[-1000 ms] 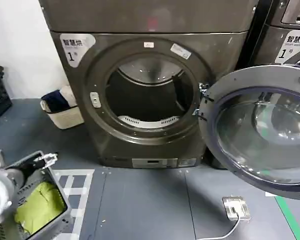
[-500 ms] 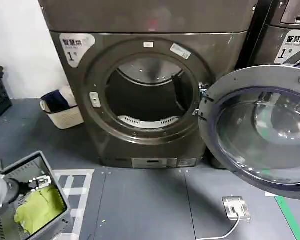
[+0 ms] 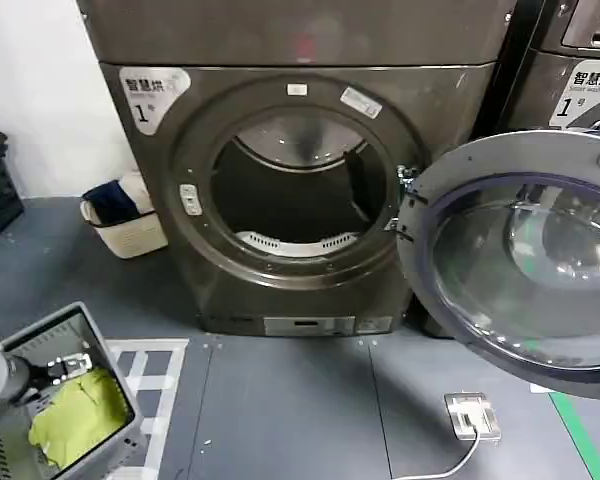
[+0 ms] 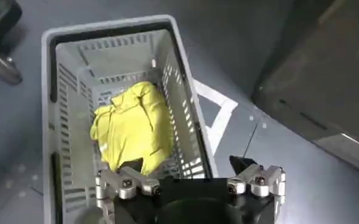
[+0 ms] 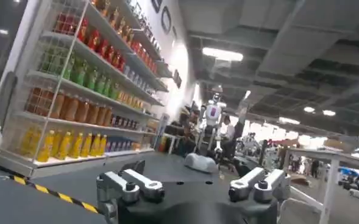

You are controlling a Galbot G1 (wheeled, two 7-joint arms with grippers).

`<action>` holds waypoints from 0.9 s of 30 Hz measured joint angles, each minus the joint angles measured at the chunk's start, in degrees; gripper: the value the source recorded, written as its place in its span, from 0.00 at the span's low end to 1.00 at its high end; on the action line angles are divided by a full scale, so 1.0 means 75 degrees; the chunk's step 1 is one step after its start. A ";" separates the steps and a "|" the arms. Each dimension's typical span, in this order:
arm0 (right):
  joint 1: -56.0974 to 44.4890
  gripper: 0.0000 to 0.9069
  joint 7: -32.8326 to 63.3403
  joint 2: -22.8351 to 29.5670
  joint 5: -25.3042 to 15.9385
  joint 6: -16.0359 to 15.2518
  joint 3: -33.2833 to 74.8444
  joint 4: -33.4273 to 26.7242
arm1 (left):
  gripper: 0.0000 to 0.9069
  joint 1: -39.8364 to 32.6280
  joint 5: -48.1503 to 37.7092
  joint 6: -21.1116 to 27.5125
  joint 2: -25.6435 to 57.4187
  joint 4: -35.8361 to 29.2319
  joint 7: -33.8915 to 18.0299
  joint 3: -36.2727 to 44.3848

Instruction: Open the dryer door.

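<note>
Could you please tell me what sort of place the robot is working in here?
Probably a laundry area in a demo hall: a front-loading dryer with its door swung open, and a laundry basket holding a yellow garment.

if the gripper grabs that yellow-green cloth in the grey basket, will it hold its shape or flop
The crumpled yellow-green cloth would probably flop and drape: it lies in soft folds. It looks light. A fold may snag the slotted grey plastic basket wall.

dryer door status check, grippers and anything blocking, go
Left gripper open, empty, over the laundry basket with the yellow cloth. Right gripper open, empty, pointing off into the room. Dryer door swung wide open, drum empty, nothing blocking.
</note>
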 joint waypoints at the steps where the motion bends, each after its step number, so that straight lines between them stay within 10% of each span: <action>1: -0.0001 1.00 0.0000 0.0004 0.0000 -0.0005 0.0000 0.0000 | 1.00 -0.0004 -0.0032 -0.0003 0.0003 0.0016 -0.0007 -0.0001; 27: -0.0040 1.00 0.0417 0.0006 0.0269 0.0162 0.0117 -0.0285 | 1.00 -0.0005 -0.0171 0.0139 0.0083 0.0349 -0.0038 -0.0011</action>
